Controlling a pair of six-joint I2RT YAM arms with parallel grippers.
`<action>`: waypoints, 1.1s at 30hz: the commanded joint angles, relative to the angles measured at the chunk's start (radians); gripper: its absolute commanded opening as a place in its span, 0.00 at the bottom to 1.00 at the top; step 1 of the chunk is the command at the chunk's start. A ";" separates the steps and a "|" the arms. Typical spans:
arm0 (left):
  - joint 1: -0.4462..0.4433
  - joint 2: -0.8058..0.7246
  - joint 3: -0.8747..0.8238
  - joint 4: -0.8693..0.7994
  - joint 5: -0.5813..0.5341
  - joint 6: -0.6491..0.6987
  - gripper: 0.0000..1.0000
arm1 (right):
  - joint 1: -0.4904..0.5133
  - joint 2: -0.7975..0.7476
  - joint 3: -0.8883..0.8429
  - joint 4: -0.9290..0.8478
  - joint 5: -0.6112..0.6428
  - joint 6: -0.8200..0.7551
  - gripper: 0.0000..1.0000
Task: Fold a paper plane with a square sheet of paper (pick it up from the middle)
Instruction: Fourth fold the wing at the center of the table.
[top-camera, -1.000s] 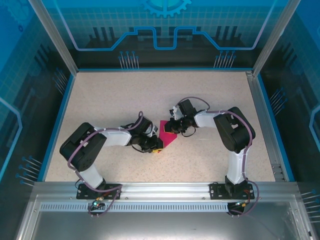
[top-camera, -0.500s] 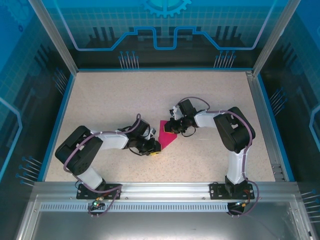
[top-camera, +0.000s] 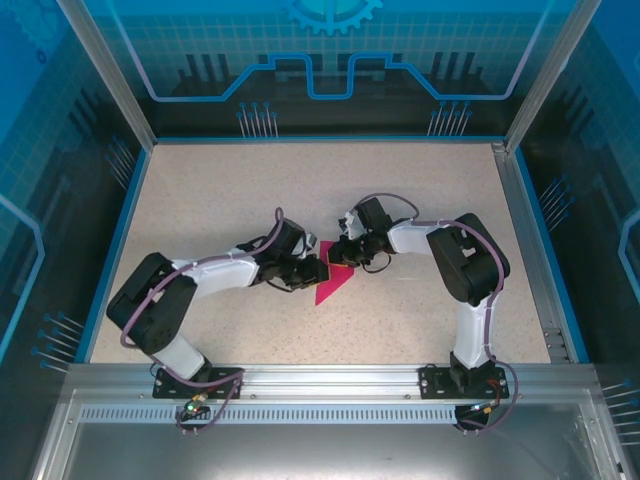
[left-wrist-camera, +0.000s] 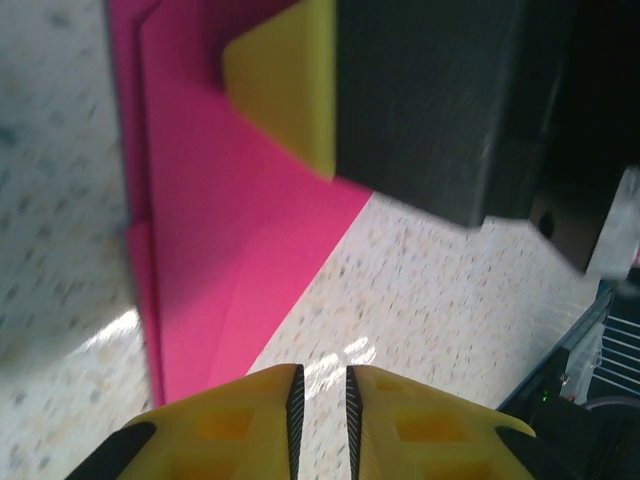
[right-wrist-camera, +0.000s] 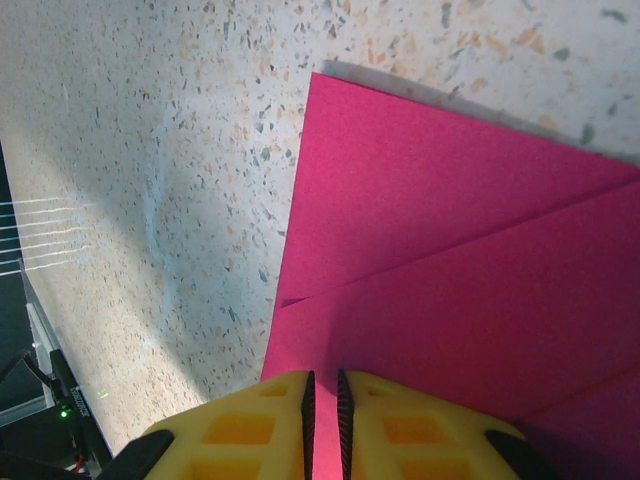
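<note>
**While the Crease Is Set: Part-Folded Plane at Centre Frame**

Where the left wrist view begins, at its bottom edge, the left gripper (left-wrist-camera: 322, 375) has its jaws drawn almost together. Only a slim slot remains between them, with nothing in it. Its tips stand at the left edge of the pink sheet; contact cannot be confirmed.

The paper plane (left-wrist-camera: 220, 250) is as yet a flat magenta wedge of layered flaps. It lies on the speckled table (top-camera: 400, 190) at the centre of the top view, between the two grippers.

Just beyond, the right gripper (right-wrist-camera: 322, 380) is equally narrow and holds nothing, its tips over the paper. One of its yellow fingertips (left-wrist-camera: 285, 90) comes down on the sheet at the upper centre of the left wrist view.

Assessment: a fold is being pressed. The right gripper should pin firmly. The left should travel low along the fold line, working away from the pinned end so the layers do not skid or buckle.
</note>
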 joint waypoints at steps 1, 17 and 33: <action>-0.001 0.071 0.030 0.018 -0.021 0.000 0.21 | 0.019 0.062 -0.013 -0.069 0.087 -0.003 0.17; -0.002 0.153 -0.052 -0.016 -0.084 0.006 0.08 | 0.063 -0.059 0.003 -0.091 0.047 0.003 0.13; -0.002 0.144 -0.066 -0.033 -0.099 0.018 0.07 | 0.023 0.006 -0.044 0.037 0.120 0.069 0.13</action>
